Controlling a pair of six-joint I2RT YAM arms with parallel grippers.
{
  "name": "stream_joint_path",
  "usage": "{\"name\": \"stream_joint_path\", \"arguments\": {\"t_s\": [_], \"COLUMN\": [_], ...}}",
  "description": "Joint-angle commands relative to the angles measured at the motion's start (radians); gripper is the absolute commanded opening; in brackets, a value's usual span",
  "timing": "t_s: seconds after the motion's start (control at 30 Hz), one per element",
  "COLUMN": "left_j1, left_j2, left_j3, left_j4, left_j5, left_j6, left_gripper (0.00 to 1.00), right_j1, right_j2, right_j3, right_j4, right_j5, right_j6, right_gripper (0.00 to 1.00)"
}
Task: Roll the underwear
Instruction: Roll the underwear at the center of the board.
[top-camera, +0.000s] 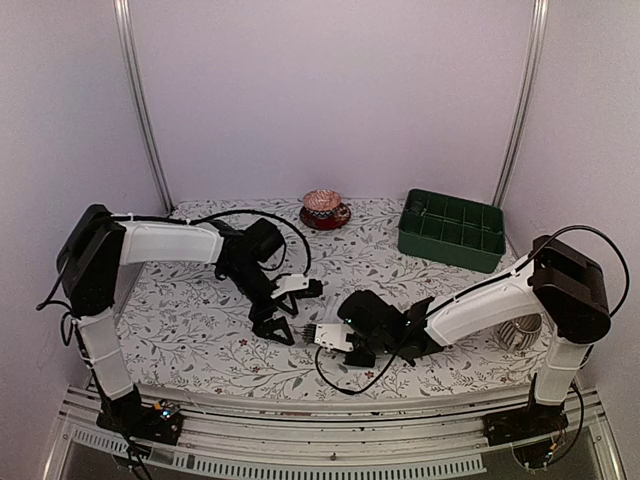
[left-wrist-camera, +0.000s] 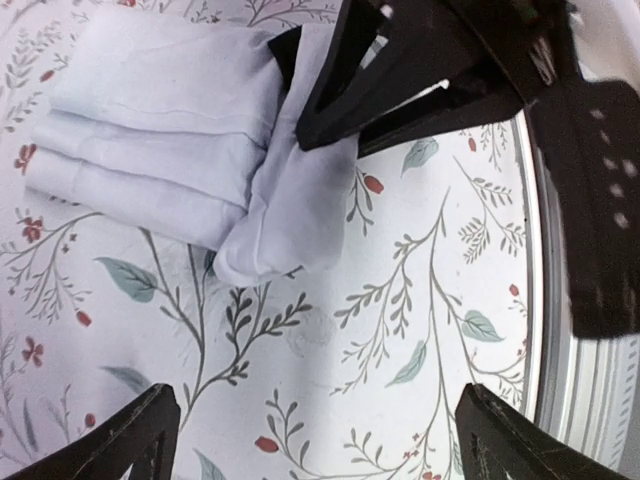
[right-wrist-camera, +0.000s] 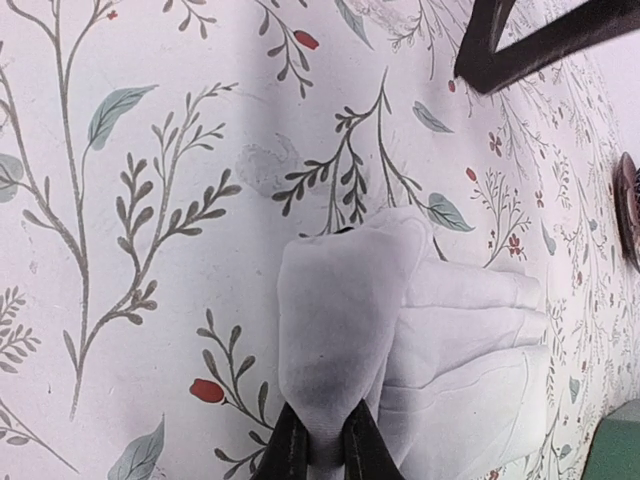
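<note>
Right fingers (right-wrist-camera: 326, 450) clenched on white underwear (right-wrist-camera: 450, 330) edge, left fingers (left-wrist-camera: 320, 440) spread wide (grasping nothing) over tablecloth (left-wrist-camera: 400, 300)

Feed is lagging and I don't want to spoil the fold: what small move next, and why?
Probably roll the right fingers over the folded stack, carrying the pinched end along. They are shut on one end of the white underwear, the rest lies folded on the table, and the left fingers are open, holding nothing.

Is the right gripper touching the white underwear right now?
Touching. The right wrist view shows the right gripper shut on a raised flap of the white underwear, with the cloth pinched between its fingertips.
</note>
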Motion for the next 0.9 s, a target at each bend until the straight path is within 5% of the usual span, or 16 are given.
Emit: {"name": "stream_joint_path", "arguments": {"t_s": [0.0, 0.37, 0.63, 0.87], "left_j1": [0.028, 0.006, -0.165, -0.315], "left_j2": [-0.148, -0.342, -0.415, -0.400], "left_j3": [-0.157, -0.490, -0.711, -0.804], "left_j4": [0.233, 0.669, 1.002, 1.220], "left_j5": [-0.034, -0.099, -0.310, -0.456], "left_j6": [0.004, 0.091, 0.202, 0.262], "left_gripper": [0.98, 0.97, 0.81, 0.75], "right_j1": [-0.036, -0.105, -0.199, -0.213], "right_j2": [0.033, 0.067, 0.130, 0.206], "right_j3": [0.021, 0.111, 0.215, 0.255], "right_j4": [-0.159, -0.285, -0.446, -0.505], "right_j5": [-0.162, -0.400, -0.719, -0.782], "right_j6": [0.055, 0.111, 0.138, 0.149], "right_gripper": [0.03, 0.03, 0.03, 0.03]}}
